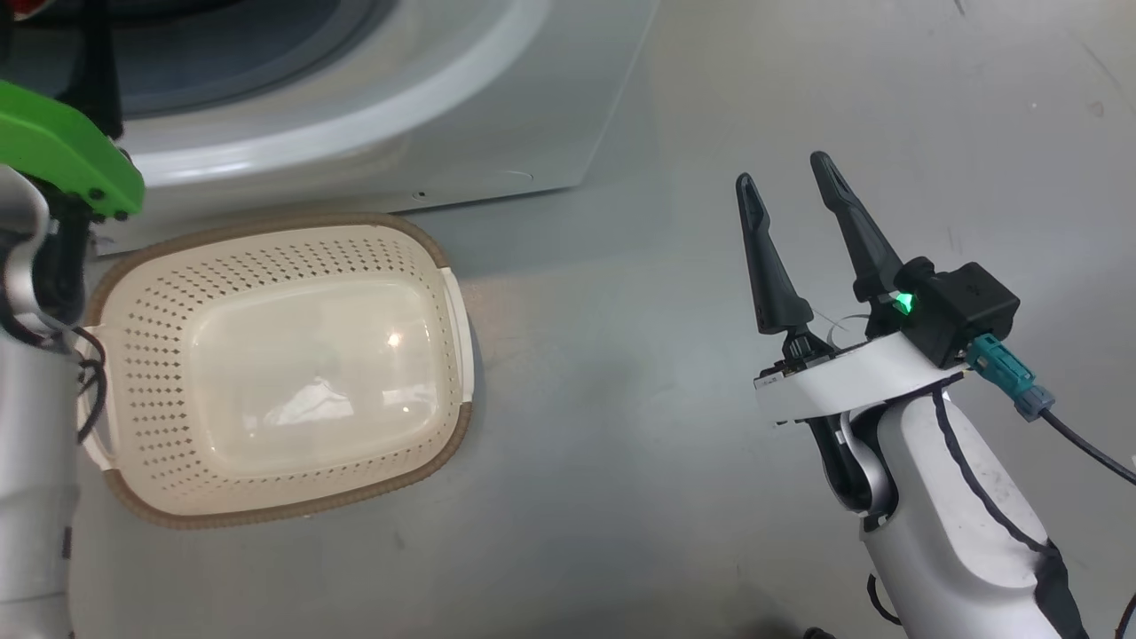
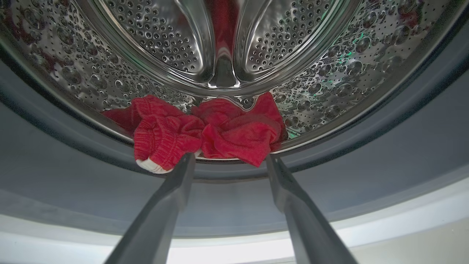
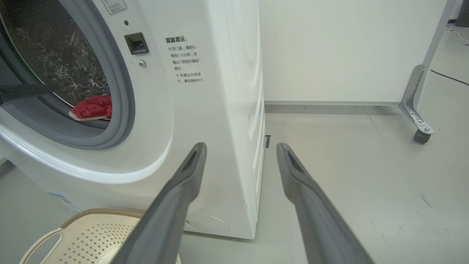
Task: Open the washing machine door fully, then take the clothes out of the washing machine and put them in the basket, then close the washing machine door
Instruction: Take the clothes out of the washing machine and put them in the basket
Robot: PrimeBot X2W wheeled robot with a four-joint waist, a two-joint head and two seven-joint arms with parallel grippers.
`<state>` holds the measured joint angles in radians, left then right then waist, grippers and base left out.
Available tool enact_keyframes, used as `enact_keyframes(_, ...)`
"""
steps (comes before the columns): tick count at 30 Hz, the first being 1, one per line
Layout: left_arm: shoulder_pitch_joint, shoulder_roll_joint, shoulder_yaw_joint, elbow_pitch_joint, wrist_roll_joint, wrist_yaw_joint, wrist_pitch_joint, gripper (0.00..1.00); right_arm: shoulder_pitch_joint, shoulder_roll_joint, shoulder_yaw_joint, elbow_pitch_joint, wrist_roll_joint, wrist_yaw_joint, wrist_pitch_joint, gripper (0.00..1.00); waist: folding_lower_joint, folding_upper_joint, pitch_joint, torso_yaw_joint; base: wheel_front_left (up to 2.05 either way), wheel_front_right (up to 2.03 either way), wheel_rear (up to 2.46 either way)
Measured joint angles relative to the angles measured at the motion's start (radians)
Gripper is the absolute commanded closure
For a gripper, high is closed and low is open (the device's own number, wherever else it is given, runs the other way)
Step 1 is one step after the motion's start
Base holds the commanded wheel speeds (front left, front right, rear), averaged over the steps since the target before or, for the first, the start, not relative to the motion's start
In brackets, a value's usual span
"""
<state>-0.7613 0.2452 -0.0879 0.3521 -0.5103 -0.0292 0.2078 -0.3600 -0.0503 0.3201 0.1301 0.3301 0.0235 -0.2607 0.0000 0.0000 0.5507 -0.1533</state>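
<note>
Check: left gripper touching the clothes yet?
Cannot tell. Left wrist view: the left gripper is open, its fingertips meeting the clothes at their lower edge; depth unclear.

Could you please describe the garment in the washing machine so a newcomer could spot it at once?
Find the big white washing machine and look through its round grey-gasketed mouth into the steel drum. On the drum's front lip, just beyond the open jaws of the left gripper, lie the clothes. They are the only soft, bright red thing there, with a white trimmed edge.
</note>
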Motion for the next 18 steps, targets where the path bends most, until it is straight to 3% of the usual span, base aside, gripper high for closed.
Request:
enact_keyframes(8, -0.143, 0.064, 0.035, 0.061, -0.012, -0.010, 0.051, 0.00, -0.061, 0.000, 0.063, -0.026, 0.050, -0.012, 0.000, 0.00, 0.0001, 0.0000, 0.098, -0.070, 0.00, 0.00, 0.00)
enact_keyframes(18, -0.288, 0.098, 0.054, 0.130, -0.016, -0.021, 0.072, 0.00, -0.089, 0.000, 0.093, -0.027, 0.078, -0.035, 0.000, 0.00, 0.0000, 0.0000, 0.190, -0.148, 0.00, 0.00, 0.00)
